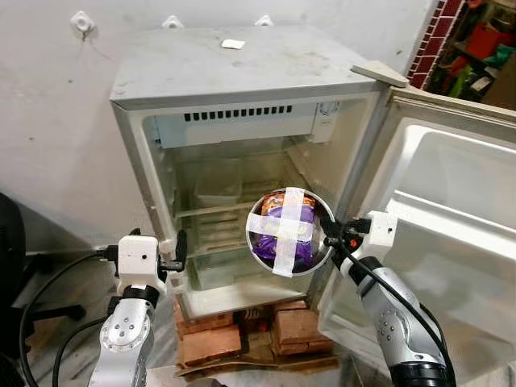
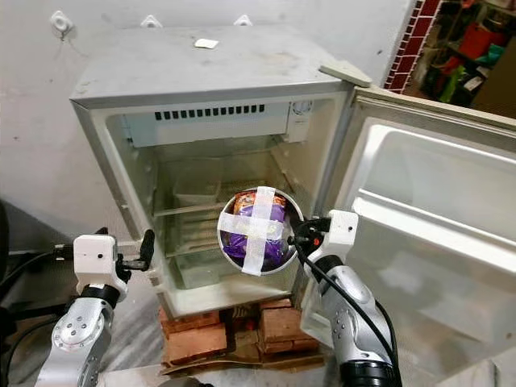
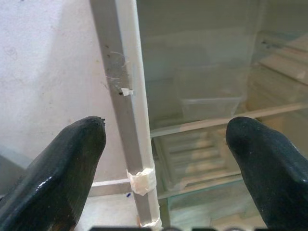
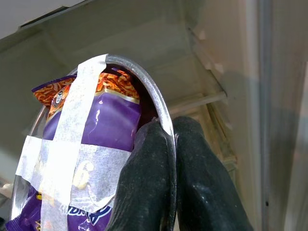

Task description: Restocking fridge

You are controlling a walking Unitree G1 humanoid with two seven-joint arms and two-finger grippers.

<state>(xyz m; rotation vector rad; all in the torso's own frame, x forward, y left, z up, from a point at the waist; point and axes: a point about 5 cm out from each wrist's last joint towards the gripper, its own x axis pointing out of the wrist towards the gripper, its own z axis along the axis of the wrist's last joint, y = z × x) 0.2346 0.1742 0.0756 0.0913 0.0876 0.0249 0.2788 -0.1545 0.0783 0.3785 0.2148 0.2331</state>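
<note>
A small fridge (image 1: 242, 72) stands with its door (image 1: 451, 210) swung wide to the right. In front of its middle shelf hangs a round metal bowl (image 1: 289, 231) tipped toward me, holding a purple snack packet (image 4: 91, 139) taped in with a white cross. My right gripper (image 1: 329, 232) is shut on the bowl's right rim, one finger (image 4: 144, 187) inside and one outside. My left gripper (image 1: 179, 251) is open at the fridge's left door frame (image 3: 126, 110), level with the lower shelf, holding nothing.
A clear plastic tub (image 1: 218, 189) sits on the fridge's upper wire shelf. Red bricks (image 1: 242, 330) prop the fridge up off the floor. A black cable (image 1: 48, 282) runs from my left gripper through the air at left, beside a dark chair edge. Shelves with clutter show at top right.
</note>
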